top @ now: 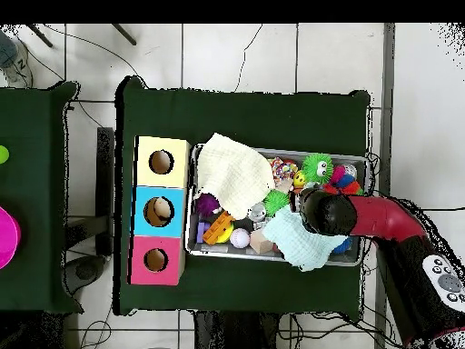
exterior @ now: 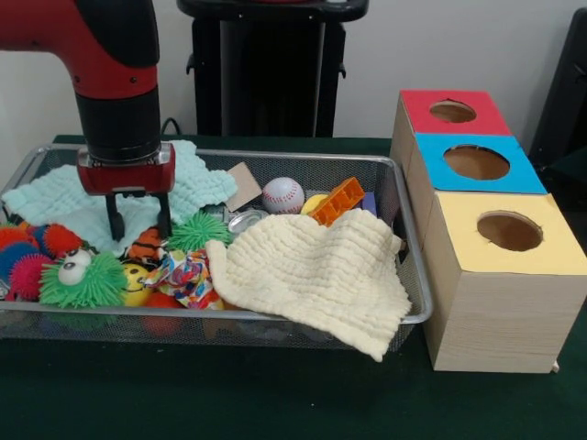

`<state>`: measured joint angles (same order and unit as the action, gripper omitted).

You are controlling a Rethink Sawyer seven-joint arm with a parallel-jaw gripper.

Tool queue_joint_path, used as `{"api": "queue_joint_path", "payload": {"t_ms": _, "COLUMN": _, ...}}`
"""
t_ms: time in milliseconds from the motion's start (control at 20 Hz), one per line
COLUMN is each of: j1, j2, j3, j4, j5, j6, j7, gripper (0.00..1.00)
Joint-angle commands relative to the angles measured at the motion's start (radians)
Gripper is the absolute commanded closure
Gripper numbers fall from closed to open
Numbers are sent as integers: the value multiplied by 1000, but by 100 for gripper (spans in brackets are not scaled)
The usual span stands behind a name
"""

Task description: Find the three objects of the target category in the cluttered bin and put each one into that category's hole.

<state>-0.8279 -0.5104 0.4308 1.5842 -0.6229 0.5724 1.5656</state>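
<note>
The silver wire-mesh bin [exterior: 303, 158] lies in front of me, full of toys; it also shows in the overhead view [top: 189, 238]. My gripper [exterior: 139, 229] hangs open and empty over a mint green cloth [exterior: 197, 183] at the bin's left end. In the overhead view the arm [top: 327, 214] hides only part of the cloth. A small orange, black-striped soft toy [exterior: 147, 246] lies just below the fingertips. A yellow rounded thing [exterior: 314, 202] shows behind an orange brick [exterior: 337, 200]; I cannot tell what it is. The red-faced box's hole [exterior: 452, 112] is open at the far right.
A pale yellow cloth [exterior: 312, 275] drapes over the bin's front rim. Green spiky balls [exterior: 81, 280], a baseball [exterior: 282, 194] and a colourful fabric ball [exterior: 183, 275] lie in the bin. The blue-faced box [exterior: 475, 162] and yellow-faced box [exterior: 509, 231] stand beside the red one.
</note>
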Motion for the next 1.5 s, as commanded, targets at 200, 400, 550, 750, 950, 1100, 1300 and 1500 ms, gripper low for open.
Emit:
{"api": "queue_joint_path", "payload": {"t_ms": 200, "j1": 3, "j2": 20, "j3": 95, "j4": 73, "j5": -21, "j6": -13, "j7": -109, "gripper": 0}}
{"api": "queue_joint_path", "payload": {"t_ms": 400, "j1": 4, "j2": 19, "j3": 97, "j4": 70, "j5": -25, "j6": -12, "j7": -107, "gripper": 0}}
{"api": "queue_joint_path", "payload": {"t_ms": 550, "j1": 3, "j2": 28, "j3": 100, "j4": 65, "j5": -29, "j6": -17, "j7": -107, "gripper": 0}}
{"api": "queue_joint_path", "payload": {"t_ms": 750, "j1": 0, "j2": 8, "j3": 118, "j4": 90, "j5": -14, "j6": -19, "j7": -95, "gripper": 0}}
{"api": "queue_joint_path", "payload": {"t_ms": 950, "j1": -8, "j2": -12, "j3": 154, "j4": 138, "j5": 17, "j6": -21, "j7": -76, "gripper": 0}}
{"api": "queue_joint_path", "payload": {"t_ms": 1100, "j1": -9, "j2": -18, "j3": 167, "j4": 160, "j5": 30, "j6": -12, "j7": -70, "gripper": 0}}
{"api": "queue_joint_path", "payload": {"t_ms": 1300, "j1": -9, "j2": -27, "j3": 175, "j4": 175, "j5": 28, "j6": -13, "j7": -68, "gripper": 0}}
{"api": "queue_joint_path", "payload": {"t_ms": 1500, "j1": -2, "j2": -26, "j3": 166, "j4": 157, "j5": -2, "j6": -21, "j7": -77, "gripper": 0}}
